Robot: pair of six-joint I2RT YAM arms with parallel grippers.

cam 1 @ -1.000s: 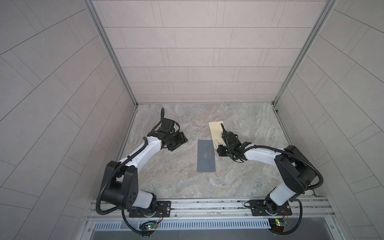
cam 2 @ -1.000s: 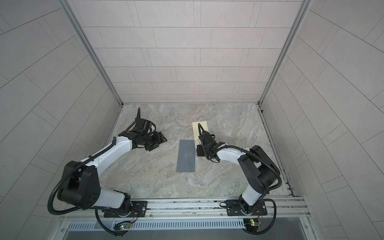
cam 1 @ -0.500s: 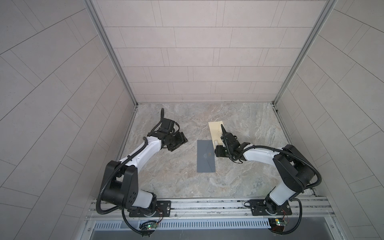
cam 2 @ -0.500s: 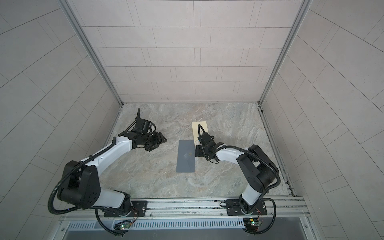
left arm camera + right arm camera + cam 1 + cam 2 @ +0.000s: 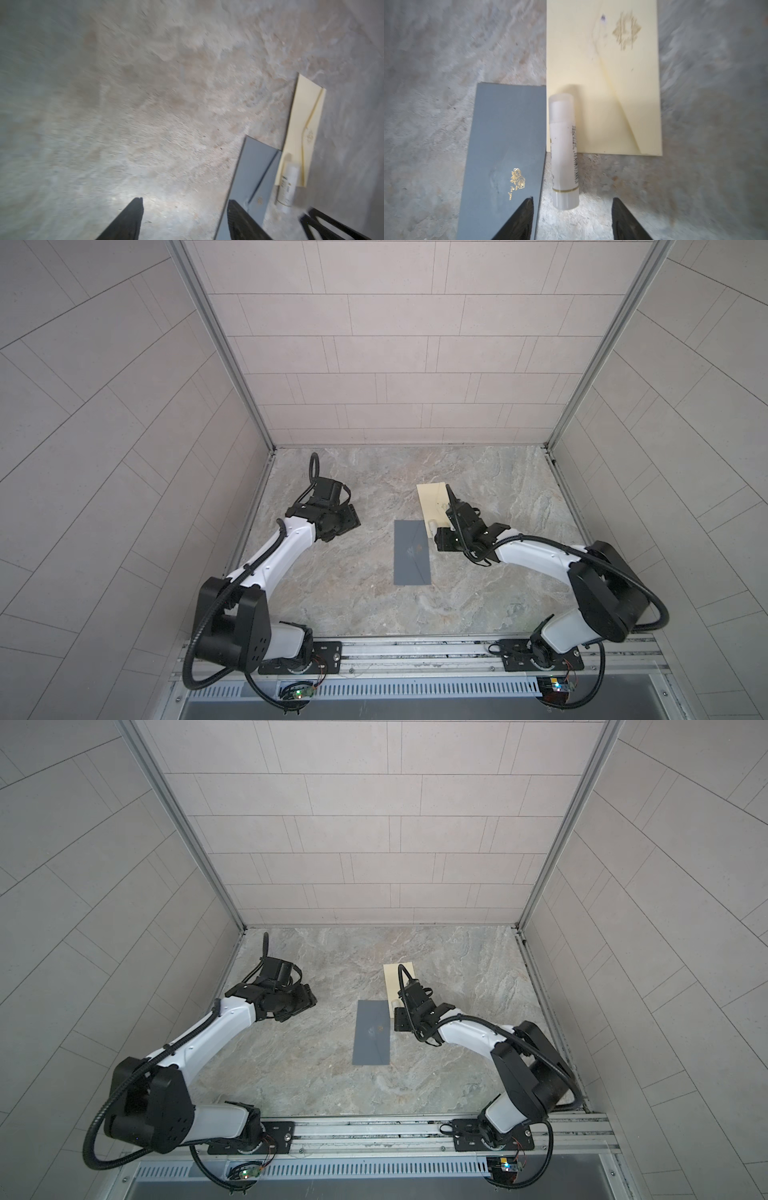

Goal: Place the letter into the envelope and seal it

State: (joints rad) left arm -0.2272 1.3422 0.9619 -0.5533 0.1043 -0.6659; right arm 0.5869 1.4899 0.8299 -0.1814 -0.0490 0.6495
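Observation:
A grey envelope (image 5: 411, 551) (image 5: 372, 1031) (image 5: 504, 135) with a gold rose lies flat at mid-table. Behind and to its right, edge to edge, lies a cream envelope (image 5: 432, 502) (image 5: 397, 982) (image 5: 612, 72) bearing a gold emblem. No separate letter shows. A white glue stick (image 5: 563, 149) (image 5: 432, 525) lies between them, its cap over the cream edge. My right gripper (image 5: 572, 198) (image 5: 444, 539) is open, with a fingertip on either side of the stick's base and neither touching it. Well left of the grey envelope, my left gripper (image 5: 185, 199) (image 5: 345, 522) hangs open and empty.
The marble table (image 5: 353, 593) is boxed in by tiled walls at the left, right and back. A metal rail (image 5: 415, 651) with both arm bases runs along its front edge.
My right gripper has opened and let go of the glue stick, which now lies on the table. It has drawn back slightly. The left arm has moved slightly left.

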